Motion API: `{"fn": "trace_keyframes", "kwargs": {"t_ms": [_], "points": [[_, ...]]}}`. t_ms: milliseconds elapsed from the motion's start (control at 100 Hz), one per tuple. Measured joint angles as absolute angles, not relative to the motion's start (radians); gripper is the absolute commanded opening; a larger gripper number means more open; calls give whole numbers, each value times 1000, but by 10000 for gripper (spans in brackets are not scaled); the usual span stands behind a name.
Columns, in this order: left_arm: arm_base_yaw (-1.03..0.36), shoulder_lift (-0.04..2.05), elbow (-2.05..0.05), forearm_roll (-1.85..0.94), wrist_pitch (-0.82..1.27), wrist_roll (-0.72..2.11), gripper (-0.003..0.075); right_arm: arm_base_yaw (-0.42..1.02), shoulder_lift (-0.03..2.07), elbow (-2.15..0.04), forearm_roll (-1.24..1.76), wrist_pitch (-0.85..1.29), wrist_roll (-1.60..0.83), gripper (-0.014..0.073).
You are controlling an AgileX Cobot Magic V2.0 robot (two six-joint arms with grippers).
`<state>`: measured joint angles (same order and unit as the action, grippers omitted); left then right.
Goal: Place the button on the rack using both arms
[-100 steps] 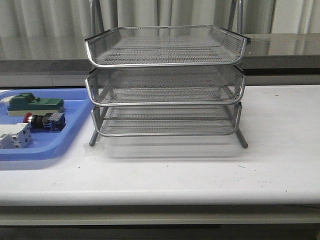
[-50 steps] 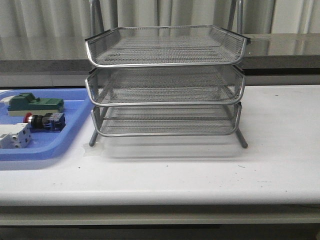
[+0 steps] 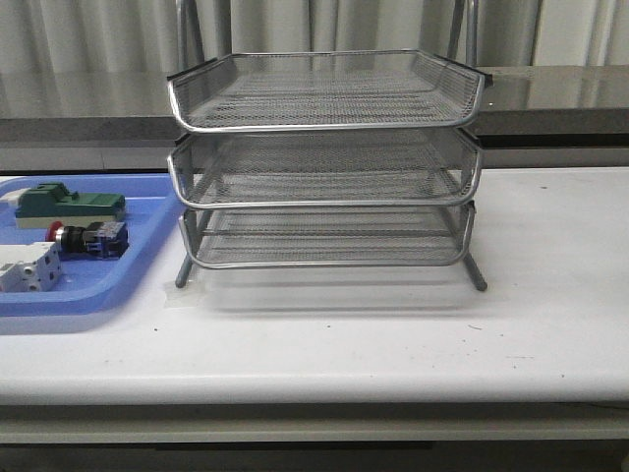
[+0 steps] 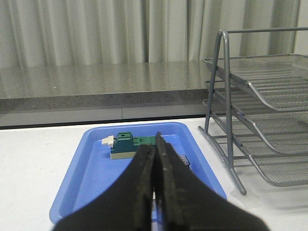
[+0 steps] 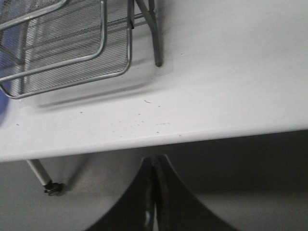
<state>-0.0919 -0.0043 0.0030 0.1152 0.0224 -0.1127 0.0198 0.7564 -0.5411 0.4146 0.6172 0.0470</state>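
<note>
Both my left gripper (image 4: 155, 185) and right gripper (image 5: 154, 192) are pressed together, empty. The red-capped black push-button (image 3: 88, 237), left of the silver wire-mesh rack (image 3: 324, 162), looks light and rigid; I'd pinch its boxy body.

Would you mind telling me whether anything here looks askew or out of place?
Nothing stands out. The rack stands level on the table, and the button lies on its side in the blue tray.

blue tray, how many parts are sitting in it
3 in the blue tray: green block at the back, the button in the middle, white terminal block nearest the camera. Its left end is cropped.
</note>
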Motion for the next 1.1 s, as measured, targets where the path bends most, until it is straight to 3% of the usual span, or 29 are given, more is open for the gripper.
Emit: {"fn": "trace_keyframes", "kwargs": {"t_ms": [110, 280, 370, 560, 980, 1100], "points": [[-92, -4, 3, 115, 22, -113, -20, 20, 803, -541, 500, 555, 42, 12], [-92, -4, 3, 115, 22, -113, -20, 20, 860, -541, 642, 477, -11, 253], [-92, -4, 3, 115, 22, -113, -20, 20, 893, -541, 713, 455, -63, 337], [-92, -4, 3, 115, 22, -113, -20, 20, 971, -541, 935, 417, -238, 338], [-92, -4, 3, 115, 22, -113, -20, 20, 1266, -551, 1691, 477, -1011, 338], [-92, -4, 3, 115, 22, -113, -20, 20, 1363, -560, 1775, 524, -1146, 338]]}}
